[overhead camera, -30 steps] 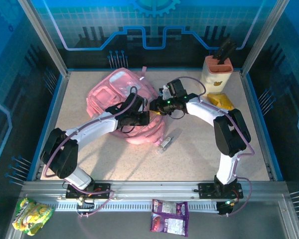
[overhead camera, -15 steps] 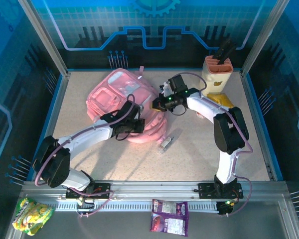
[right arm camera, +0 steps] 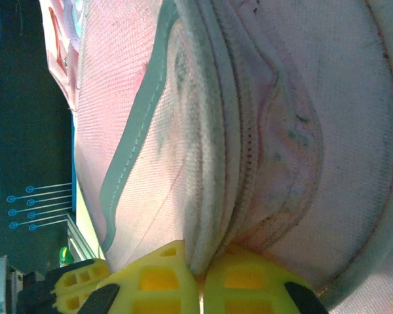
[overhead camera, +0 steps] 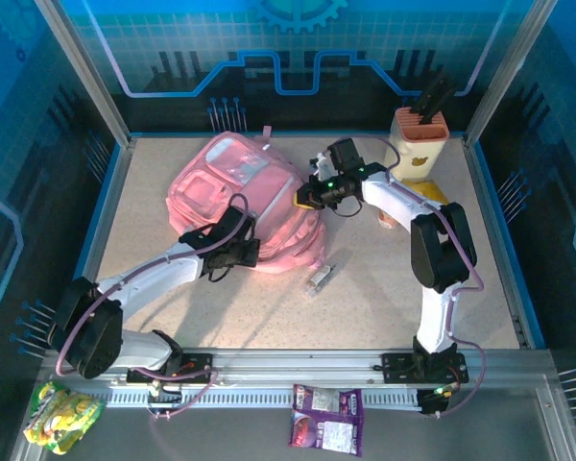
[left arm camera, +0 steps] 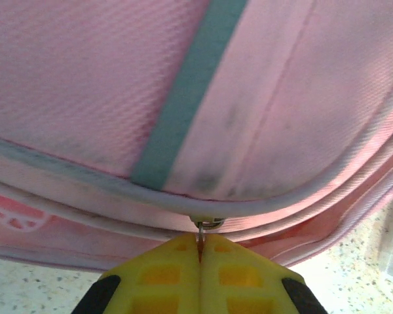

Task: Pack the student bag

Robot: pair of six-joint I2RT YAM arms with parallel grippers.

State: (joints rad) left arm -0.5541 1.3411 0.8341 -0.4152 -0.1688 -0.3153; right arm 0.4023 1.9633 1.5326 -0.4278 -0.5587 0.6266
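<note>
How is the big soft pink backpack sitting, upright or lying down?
Lying down: the soft pink backpack is spread flat on the speckled table, with its translucent front pockets facing up.

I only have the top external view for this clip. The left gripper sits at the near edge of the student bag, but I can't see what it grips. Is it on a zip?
Observer: Yes. In the left wrist view, the left gripper is shut on a small metal zip pull hanging from the edge of the student bag.
Reviewer: And the right one?
Observer: The right wrist view shows the right gripper closed on a fold of fabric at the bag's piped seam.
</note>
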